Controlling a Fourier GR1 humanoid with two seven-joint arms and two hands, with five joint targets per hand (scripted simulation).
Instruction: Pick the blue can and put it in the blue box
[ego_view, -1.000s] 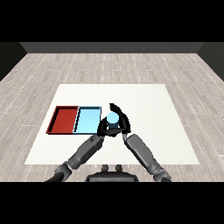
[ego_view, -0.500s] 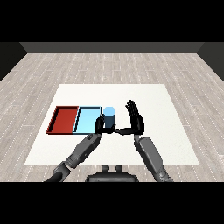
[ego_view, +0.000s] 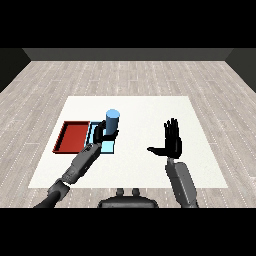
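Blue can (ego_view: 112, 121): rigid, likely light, slick-sided; left robot hand (ego_view: 101, 134) curls round lower body, over blue tray (ego_view: 111, 147). Right robot hand (ego_view: 172, 140) spread, empty.

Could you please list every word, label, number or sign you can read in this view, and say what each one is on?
None: no readable text shows anywhere.
The blue can, held by the left hand, has a plain side with no label.
The red tray, the light blue tray, the white table and the right hand carry no markings.
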